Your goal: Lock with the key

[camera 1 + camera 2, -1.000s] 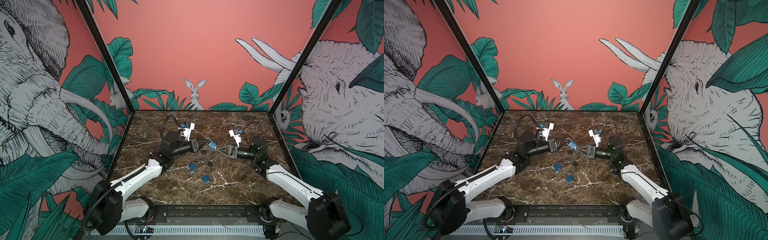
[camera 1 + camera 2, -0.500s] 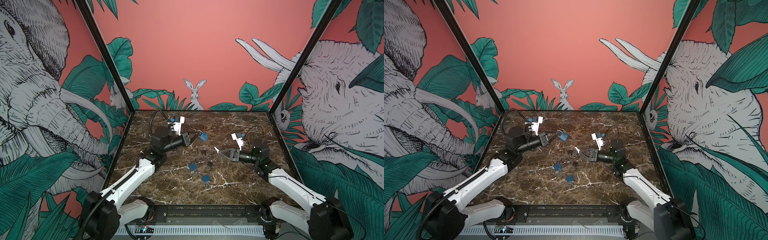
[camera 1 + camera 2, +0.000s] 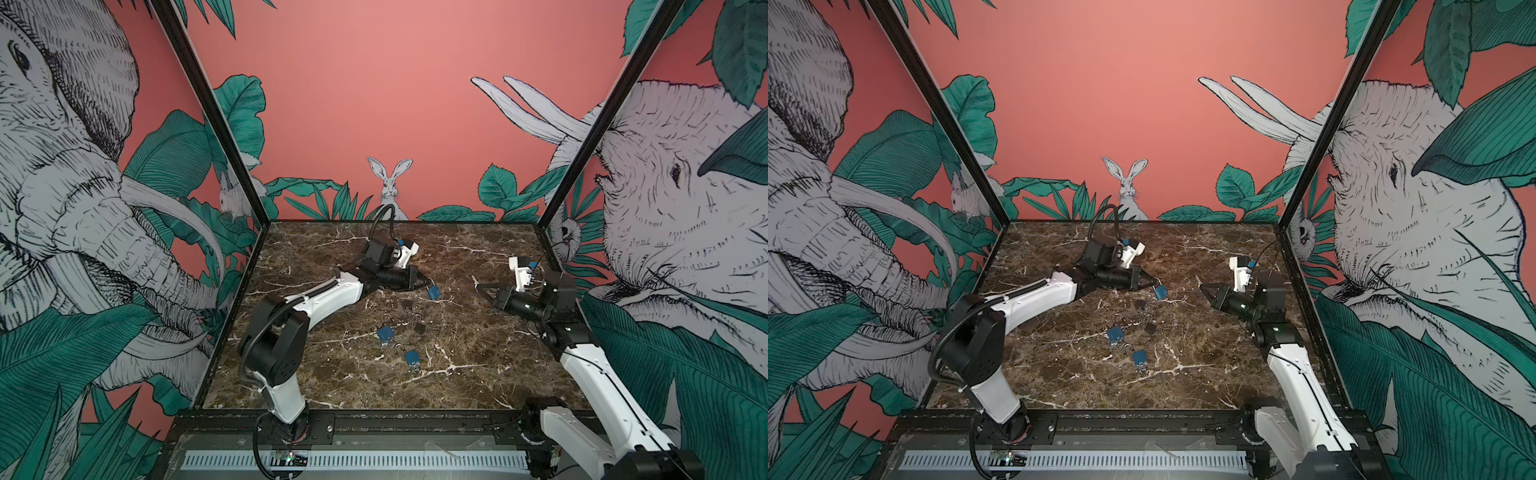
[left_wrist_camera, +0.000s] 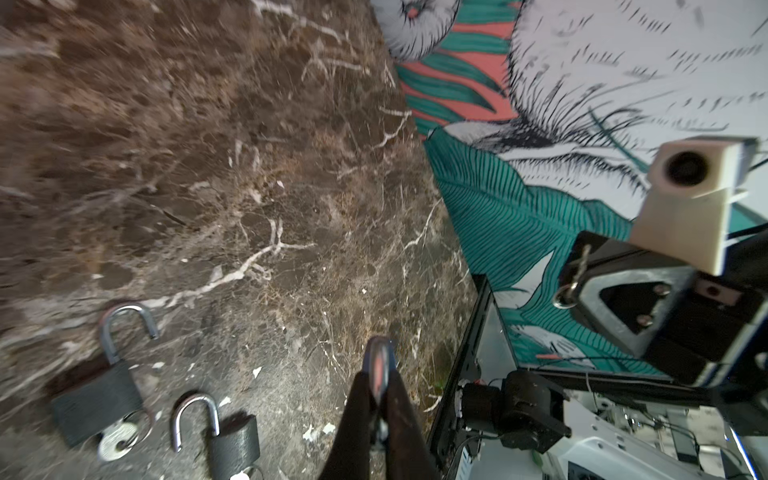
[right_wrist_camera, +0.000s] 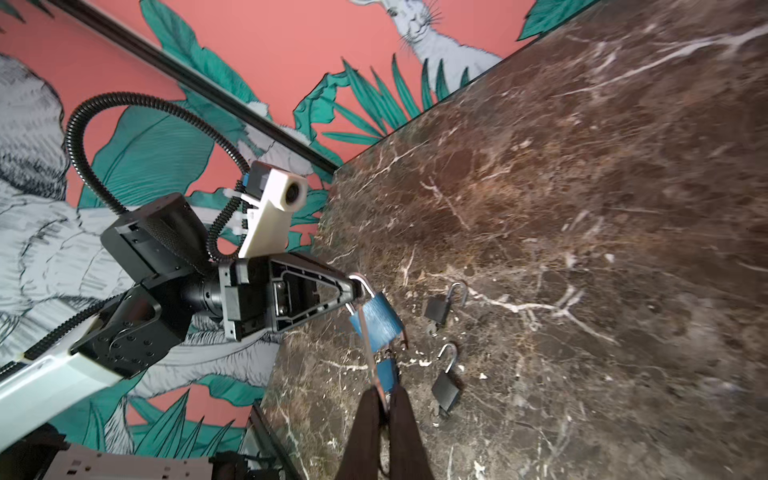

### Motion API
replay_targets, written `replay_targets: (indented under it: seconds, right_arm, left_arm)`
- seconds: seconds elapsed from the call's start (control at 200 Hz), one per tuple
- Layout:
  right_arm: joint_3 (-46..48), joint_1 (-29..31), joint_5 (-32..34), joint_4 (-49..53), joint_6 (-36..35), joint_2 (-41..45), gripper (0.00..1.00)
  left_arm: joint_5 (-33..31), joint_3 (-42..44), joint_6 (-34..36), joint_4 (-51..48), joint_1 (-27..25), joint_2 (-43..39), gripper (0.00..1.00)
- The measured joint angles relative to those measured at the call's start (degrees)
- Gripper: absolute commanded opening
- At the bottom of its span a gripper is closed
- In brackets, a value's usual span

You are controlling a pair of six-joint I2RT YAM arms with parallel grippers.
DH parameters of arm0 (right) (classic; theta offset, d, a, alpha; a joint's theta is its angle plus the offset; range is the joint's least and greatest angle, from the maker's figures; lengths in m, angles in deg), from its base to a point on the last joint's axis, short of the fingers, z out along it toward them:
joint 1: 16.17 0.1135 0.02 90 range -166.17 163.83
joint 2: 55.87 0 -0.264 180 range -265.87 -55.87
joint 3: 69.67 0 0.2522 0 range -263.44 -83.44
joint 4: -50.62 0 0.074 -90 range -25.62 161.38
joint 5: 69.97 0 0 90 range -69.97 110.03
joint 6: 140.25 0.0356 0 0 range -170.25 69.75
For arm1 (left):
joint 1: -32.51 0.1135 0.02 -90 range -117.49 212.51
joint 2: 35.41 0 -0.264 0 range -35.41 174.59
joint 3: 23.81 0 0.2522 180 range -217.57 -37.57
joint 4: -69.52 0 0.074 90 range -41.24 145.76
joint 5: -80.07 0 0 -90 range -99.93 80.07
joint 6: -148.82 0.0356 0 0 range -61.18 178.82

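Since a second ago the arms have parted from their meeting at mid-worktop (image 3: 478, 374), and my right arm has backed off rightward. My left tool (image 3: 425, 284) is clamped on the shackle of the blue padlock (image 3: 434, 292). It hangs low near the middle, long axis near upright, keyhole end down. Well apart to its right, the key (image 4: 582, 261) is pinched in my right tool (image 3: 478, 286), pointing back toward the padlock. With the key out, I judge locking unconfirmed; I cannot tell whether the shackle is seated.
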Motion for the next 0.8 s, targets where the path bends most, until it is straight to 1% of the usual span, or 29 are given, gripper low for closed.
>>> replay_targets:
  seconds: [0.12,0.23,0.395,0.58,0.8]
  right_arm:
    - [2.05,-0.96,1.95,1.11,-0.04,2.34,0.0]
    - [3.76,-0.98,3.13,3.15,-0.39,5.18,0.0]
    - [3.78,-0.98,3.85,6.78,-2.19,6.73,0.0]
    - [3.78,-0.98,4.52,8.79,-3.06,6.62,0.0]
    - [4.31,-0.98,5.01,8.79,-3.1,6.6,0.0]
  left_arm:
    - [1.86,-7.93,1.79,-3.78,-2.14,8.44,0.0]
    - [3.45,-14.32,2.82,-6.54,-2.93,15.17,0.0]
    - [4.81,-21.16,3.02,-8.44,-4.13,22.73,0.0]
    - [6.23,-26.32,2.56,-9.31,-5.77,28.74,0.0]
    - [6.75,-28.52,1.22,-10.05,-6.38,32.52,0.0]
